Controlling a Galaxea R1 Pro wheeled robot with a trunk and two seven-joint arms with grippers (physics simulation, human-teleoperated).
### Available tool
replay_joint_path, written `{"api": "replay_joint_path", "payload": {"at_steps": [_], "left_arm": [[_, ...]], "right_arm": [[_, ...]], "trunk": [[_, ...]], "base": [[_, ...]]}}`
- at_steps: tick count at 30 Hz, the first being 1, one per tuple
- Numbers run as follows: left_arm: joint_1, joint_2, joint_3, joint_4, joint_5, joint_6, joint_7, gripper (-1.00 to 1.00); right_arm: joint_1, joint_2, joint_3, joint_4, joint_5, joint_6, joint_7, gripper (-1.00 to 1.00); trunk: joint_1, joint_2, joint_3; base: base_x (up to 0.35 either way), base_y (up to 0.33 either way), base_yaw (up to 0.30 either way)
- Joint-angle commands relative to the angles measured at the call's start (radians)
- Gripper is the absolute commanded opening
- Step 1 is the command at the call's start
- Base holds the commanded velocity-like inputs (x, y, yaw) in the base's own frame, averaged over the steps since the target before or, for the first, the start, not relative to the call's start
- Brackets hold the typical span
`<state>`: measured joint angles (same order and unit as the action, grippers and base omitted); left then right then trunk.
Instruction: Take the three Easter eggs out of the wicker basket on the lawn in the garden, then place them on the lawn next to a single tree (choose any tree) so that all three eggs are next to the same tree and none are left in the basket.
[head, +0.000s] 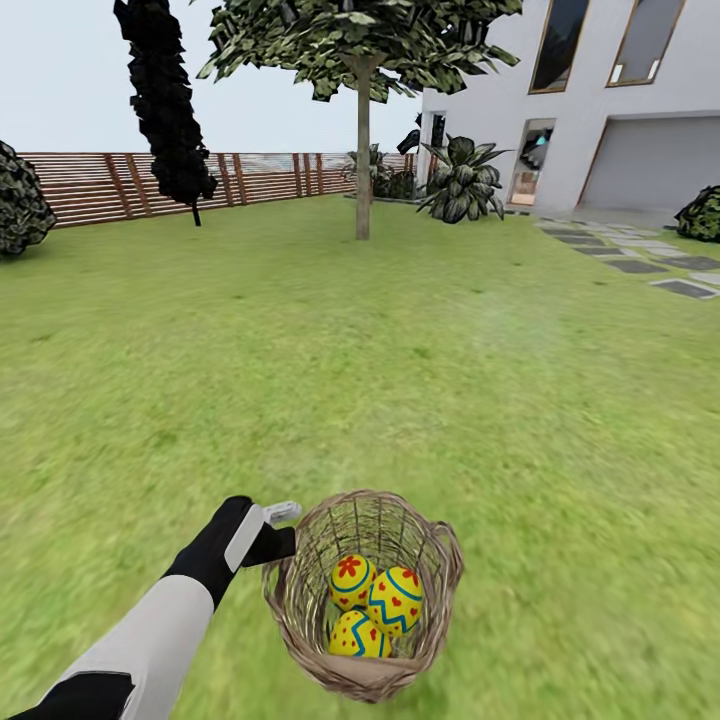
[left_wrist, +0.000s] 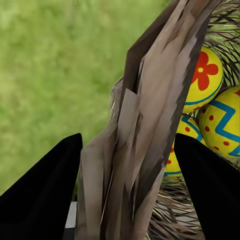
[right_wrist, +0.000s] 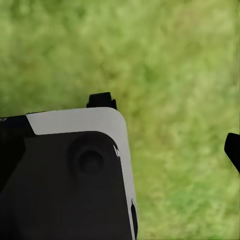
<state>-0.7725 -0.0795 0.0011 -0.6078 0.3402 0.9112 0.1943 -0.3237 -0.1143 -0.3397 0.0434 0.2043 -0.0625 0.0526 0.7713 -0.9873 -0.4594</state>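
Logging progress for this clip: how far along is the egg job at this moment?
Nothing is placed yet: all three Easter eggs sit in the wicker basket, far from the tree. In hand: the left end effector straddles the basket's rim, one finger on each side; whether it is clamped I cannot tell. The right end effector hangs over bare lawn. Left: getting all three eggs onto the grass beside that one trunk.

My left hand (head: 283, 530): matt black and pale smooth plastic. Wicker basket (head: 440, 570): rough woven twigs, braided rim. Eggs (head: 394, 600): smooth painted shells; lawn (head: 400, 350): mottled grass.
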Motion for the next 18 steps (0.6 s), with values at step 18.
{"api": "replay_joint_path", "payload": {"at_steps": [18], "left_arm": [[-0.001,0.0,0.002,-0.001,0.025,0.001,0.01,-1.0]], "right_arm": [[-0.002,-0.001,-0.009,0.004,0.009,-0.007,0.002,1.0]], "trunk": [[0.001,-0.001,-0.001]], "base": [[0.327,0.0,0.0]]}}
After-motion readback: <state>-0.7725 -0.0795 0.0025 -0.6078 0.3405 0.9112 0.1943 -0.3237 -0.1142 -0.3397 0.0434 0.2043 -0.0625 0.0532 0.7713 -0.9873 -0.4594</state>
